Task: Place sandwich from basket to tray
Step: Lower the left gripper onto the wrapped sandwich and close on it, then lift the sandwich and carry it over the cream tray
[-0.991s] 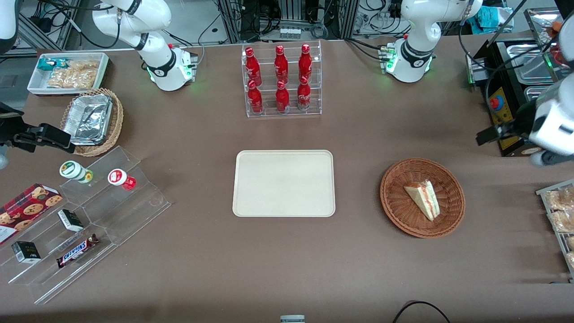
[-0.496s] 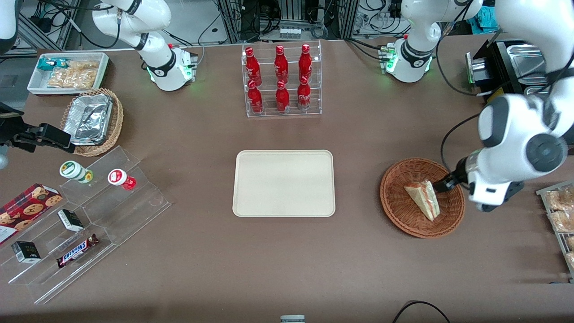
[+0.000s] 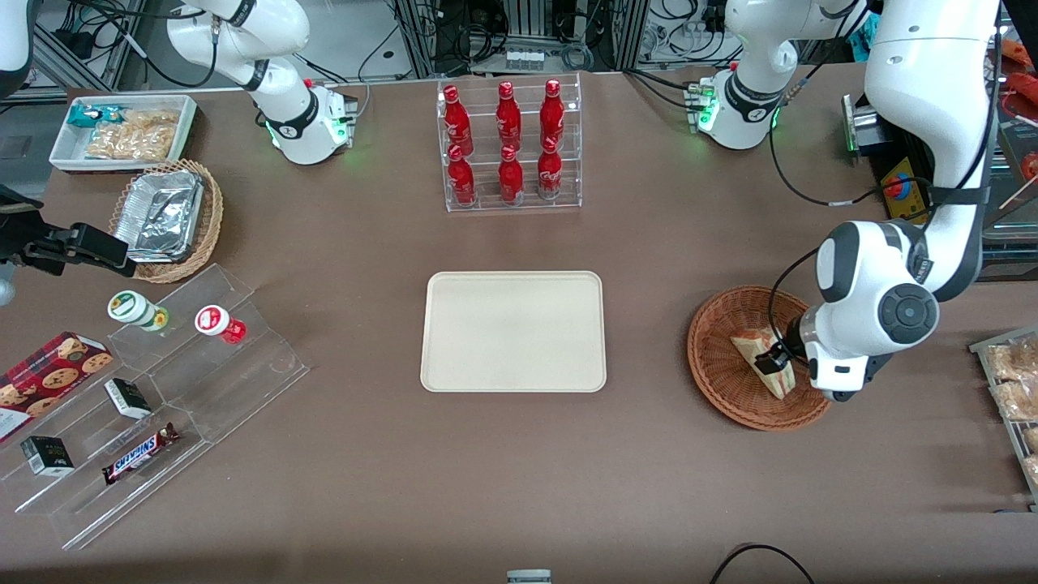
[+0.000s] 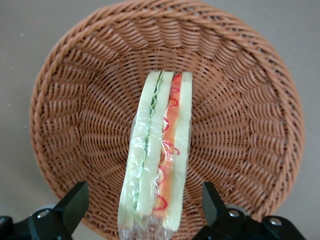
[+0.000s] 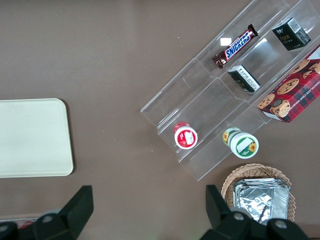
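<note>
Sandwich [image 4: 157, 155] lies in the middle of the reddish-brown wicker basket [image 4: 240, 85], on its edge with the filling layers facing up. We see the gripper [image 4: 142, 210] poised just above that basket, fingers [image 4: 75, 200] spread wide, one either side of the wedge and clear of it. The cream tray [image 3: 512, 331] sits well apart from the basket, toward the parked arm's end.

Bottle rack [image 3: 511, 146] with six red bottles, farther from front camera than bench [image 3: 519, 470] middle. Toward parked arm's end: snack bin [image 3: 122, 130], tan basket [image 3: 166, 221] holding foil container [image 3: 160, 214], stepped acrylic stand [image 3: 154, 405] carrying two cups, Snickers bar [image 3: 139, 453], cookie box [image 3: 45, 377].
</note>
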